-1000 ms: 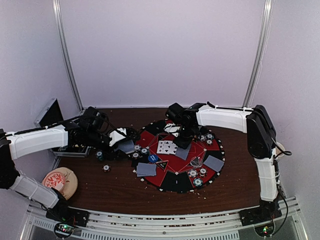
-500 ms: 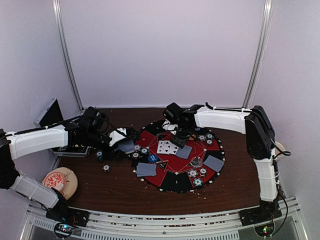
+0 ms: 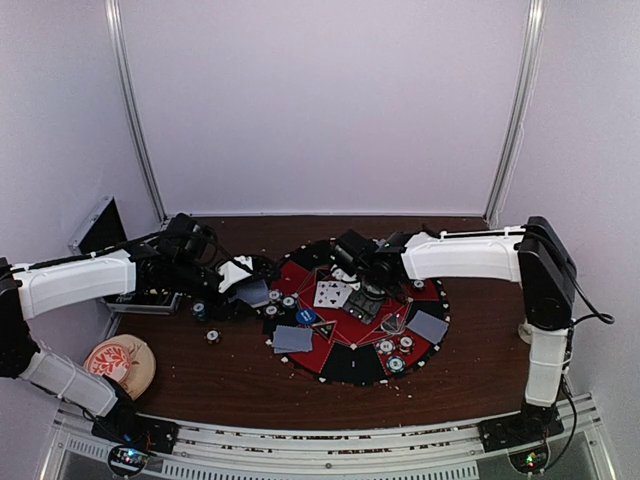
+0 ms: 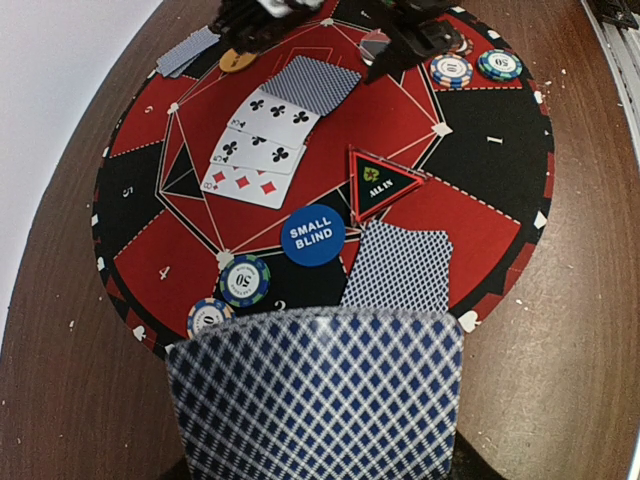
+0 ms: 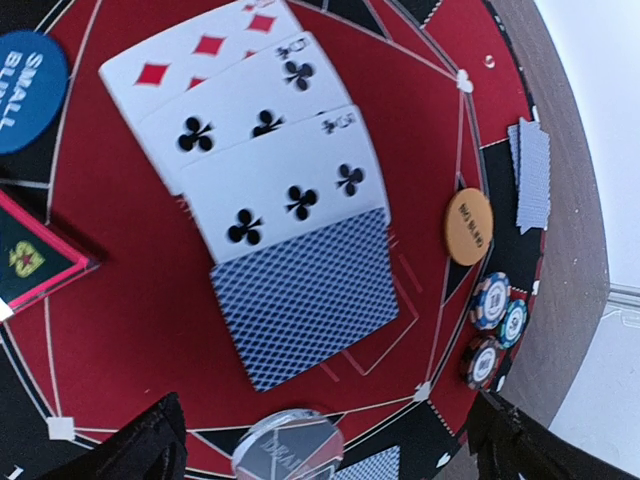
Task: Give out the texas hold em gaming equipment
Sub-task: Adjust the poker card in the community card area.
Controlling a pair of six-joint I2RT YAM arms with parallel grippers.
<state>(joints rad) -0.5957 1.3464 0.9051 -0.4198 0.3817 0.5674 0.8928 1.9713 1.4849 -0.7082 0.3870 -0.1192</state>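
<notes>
My left gripper is shut on a deck of blue-backed playing cards at the left edge of the round mat; the deck hides its fingers in the left wrist view. My right gripper hangs open over the mat's centre, fingers wide apart. Below it a face-down card lies against three face-up cards. A clear dealer disc, an orange disc and a blue small-blind disc lie on the mat. Poker chips sit at its rim.
An open metal case stands at the back left. A round patterned pad lies front left. Loose chips rest on the wood left of the mat. More face-down cards and chips lie on the mat's near side.
My right gripper has opened wide, and the face-down card now lies free on the mat beside the face-up ones. Its arm shifted right. The left arm held still.
</notes>
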